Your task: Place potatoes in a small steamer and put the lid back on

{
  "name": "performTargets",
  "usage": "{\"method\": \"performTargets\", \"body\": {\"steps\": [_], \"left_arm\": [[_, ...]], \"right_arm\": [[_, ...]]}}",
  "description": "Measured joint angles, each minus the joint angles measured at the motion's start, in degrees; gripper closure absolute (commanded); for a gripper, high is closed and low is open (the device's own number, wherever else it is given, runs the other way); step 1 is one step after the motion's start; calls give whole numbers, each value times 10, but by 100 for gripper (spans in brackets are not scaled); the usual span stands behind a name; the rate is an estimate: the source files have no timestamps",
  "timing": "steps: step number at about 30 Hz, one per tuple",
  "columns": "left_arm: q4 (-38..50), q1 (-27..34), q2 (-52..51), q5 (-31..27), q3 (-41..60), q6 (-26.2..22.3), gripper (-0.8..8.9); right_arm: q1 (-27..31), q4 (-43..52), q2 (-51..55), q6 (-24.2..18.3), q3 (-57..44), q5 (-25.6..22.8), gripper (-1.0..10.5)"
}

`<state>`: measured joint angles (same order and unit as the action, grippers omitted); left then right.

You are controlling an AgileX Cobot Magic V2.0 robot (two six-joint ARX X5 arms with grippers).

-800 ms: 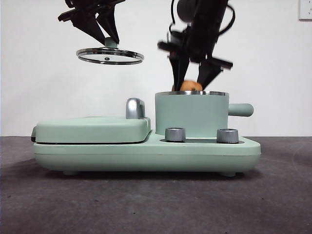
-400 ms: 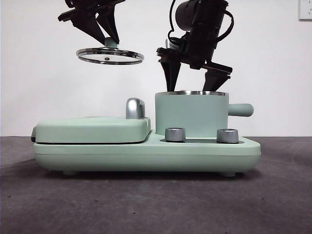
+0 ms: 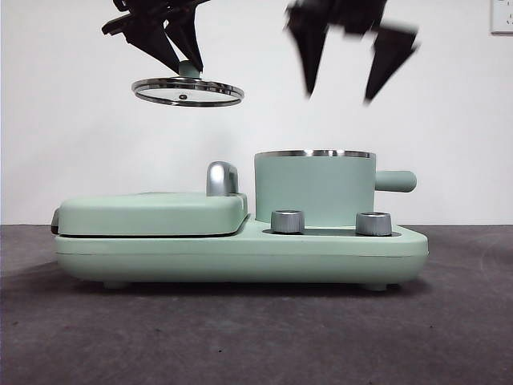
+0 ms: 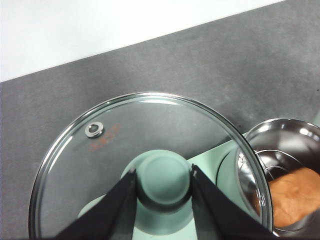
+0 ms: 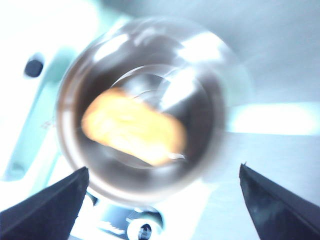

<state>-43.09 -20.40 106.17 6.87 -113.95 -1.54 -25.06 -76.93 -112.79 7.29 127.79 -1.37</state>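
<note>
The mint-green small steamer (image 3: pixel 314 188) stands on the right of the appliance, uncovered. The orange-tan potato (image 5: pixel 132 126) lies inside it, also seen as an orange potato (image 4: pixel 294 196) in the left wrist view. My right gripper (image 3: pixel 351 68) hangs open and blurred high above the steamer (image 5: pixel 145 110), holding nothing. My left gripper (image 3: pixel 178 56) is shut on the knob of the glass lid (image 3: pixel 187 91), held level in the air up left of the steamer. In the left wrist view the gripper (image 4: pixel 162 187) pinches the green knob of the lid (image 4: pixel 100 165).
The appliance base (image 3: pixel 240 253) carries a flat mint-green griddle cover (image 3: pixel 152 212) with a chrome handle (image 3: pixel 222 178) on the left. Two silver dials (image 3: pixel 288 221) sit at its front. The steamer's side handle (image 3: pixel 395 181) points right.
The right gripper let the potato go into the steamer and rose well above it, jaws wide. The left gripper with the lid shifted slightly right.
</note>
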Motion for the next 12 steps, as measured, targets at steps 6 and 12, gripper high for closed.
{"method": "performTargets", "body": {"steps": [6,12], "left_arm": [[-1,-12,0,0,0,0,796],[-1,-30,0,0,0,0,796]], "right_arm": [[1,0,125,-2,-53,-5,469],[0,1,316,-9,-214,-11,469]]}}
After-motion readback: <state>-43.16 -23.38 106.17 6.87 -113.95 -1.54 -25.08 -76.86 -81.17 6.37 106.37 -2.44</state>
